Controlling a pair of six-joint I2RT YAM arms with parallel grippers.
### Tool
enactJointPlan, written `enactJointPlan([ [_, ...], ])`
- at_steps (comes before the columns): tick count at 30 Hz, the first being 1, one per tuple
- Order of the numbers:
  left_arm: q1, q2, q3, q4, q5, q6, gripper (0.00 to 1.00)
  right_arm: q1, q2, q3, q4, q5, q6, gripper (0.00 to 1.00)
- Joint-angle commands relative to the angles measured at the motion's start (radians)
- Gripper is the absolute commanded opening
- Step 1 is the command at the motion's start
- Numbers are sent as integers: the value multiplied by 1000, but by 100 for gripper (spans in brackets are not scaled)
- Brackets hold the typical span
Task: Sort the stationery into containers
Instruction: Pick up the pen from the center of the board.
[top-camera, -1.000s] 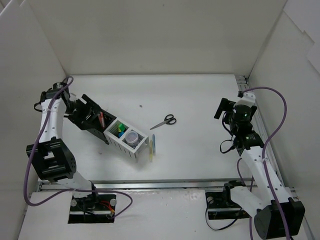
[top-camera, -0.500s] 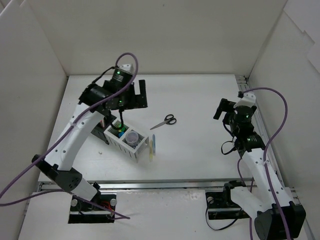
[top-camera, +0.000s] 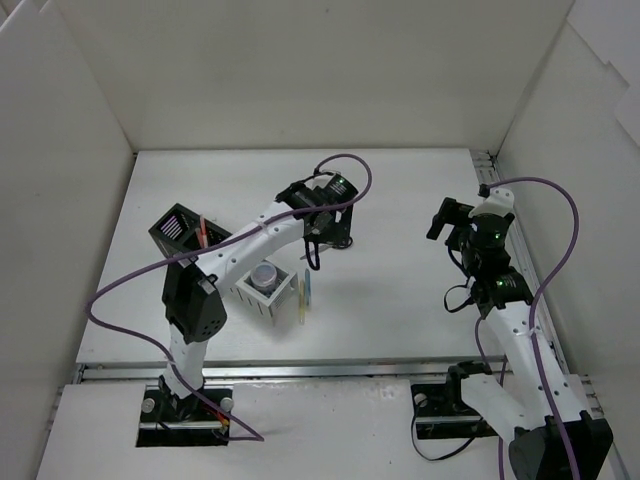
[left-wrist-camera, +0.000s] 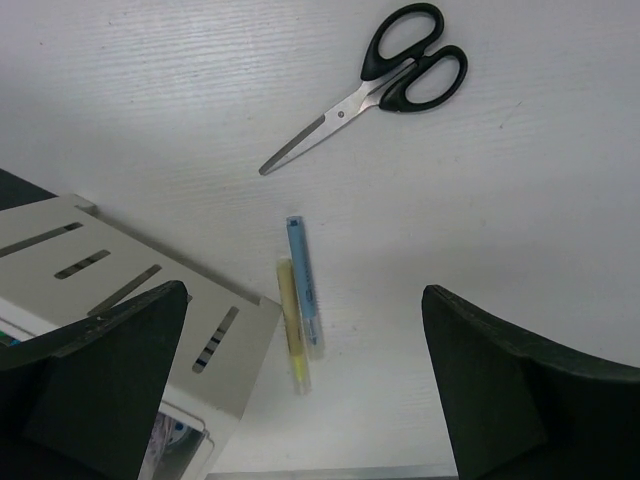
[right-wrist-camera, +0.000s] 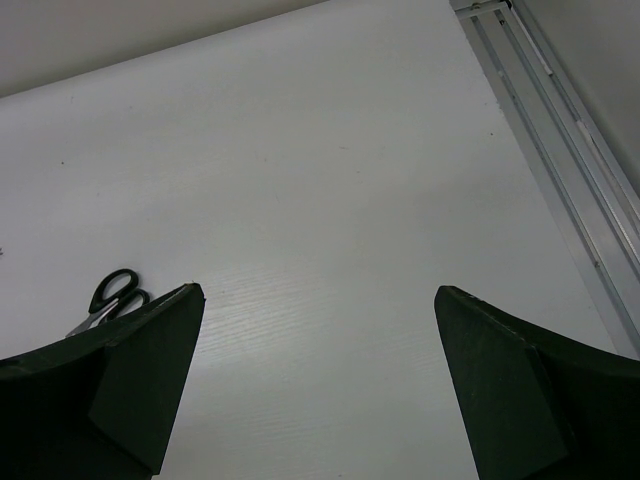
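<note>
My left gripper (top-camera: 322, 232) is open and empty, hovering over the middle of the table. In the left wrist view, the black-handled scissors (left-wrist-camera: 370, 90) lie ahead of it, and a blue pen (left-wrist-camera: 303, 280) and a yellow pen (left-wrist-camera: 292, 325) lie side by side on the table between its fingers. The pens lie beside the white mesh box (left-wrist-camera: 130, 330). The organiser row runs from a black box (top-camera: 180, 230) to the white box (top-camera: 268, 292), which holds a clear jar (top-camera: 264, 273). My right gripper (top-camera: 450, 225) is open and empty at the right. The scissors' handles (right-wrist-camera: 112, 293) show at its left.
A red pen (top-camera: 203, 235) stands in the black box. White walls enclose the table on three sides. A metal rail (top-camera: 500, 230) runs along the right edge. My left arm's purple cable loops over the organiser.
My left arm has swung from the far left, over the organiser, to above the scissors and pens in the middle. The right arm has not moved.
</note>
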Motion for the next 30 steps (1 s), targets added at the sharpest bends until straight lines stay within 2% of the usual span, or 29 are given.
enactJointPlan([
  [1, 4, 15, -7, 71, -26, -64, 100, -3, -9, -1, 40, -4, 7, 98],
  [8, 4, 130, 16, 99, -57, -110, 98, -6, -16, -6, 38, 12, 10, 98],
  [12, 4, 179, 16, 100, -48, -126, 84, -4, -10, -6, 38, 25, 10, 98],
  [20, 4, 210, -65, 111, -40, -211, 70, -3, 4, -4, 36, 21, 11, 98],
  [30, 4, 241, -142, 100, -22, -304, 62, -4, 4, -6, 36, 33, 16, 98],
])
